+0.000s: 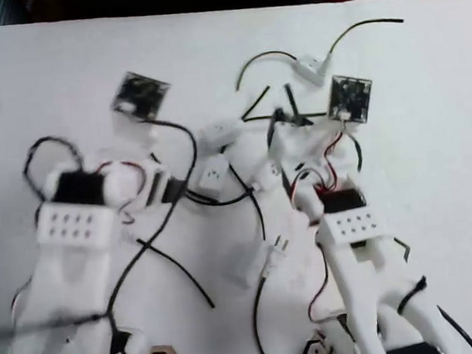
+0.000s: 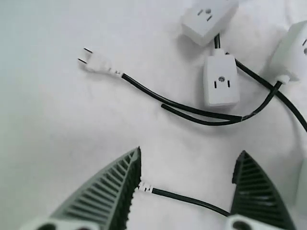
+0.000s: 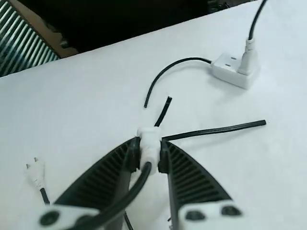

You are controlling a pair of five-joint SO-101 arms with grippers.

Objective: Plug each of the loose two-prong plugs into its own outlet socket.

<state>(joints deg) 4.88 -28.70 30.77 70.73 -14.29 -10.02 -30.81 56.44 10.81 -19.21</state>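
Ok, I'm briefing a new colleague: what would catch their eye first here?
The right gripper pinches a white plug on a black cord. Beyond it lies an outlet already plugged. The left gripper hangs open over a second cord, near a loose two-prong plug and an empty socket.

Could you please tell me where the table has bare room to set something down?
Bare table lies far-left, beyond the left arm, and on the right side past the right arm. The middle between the arms is crowded: outlet sockets, cords, a loose plug.
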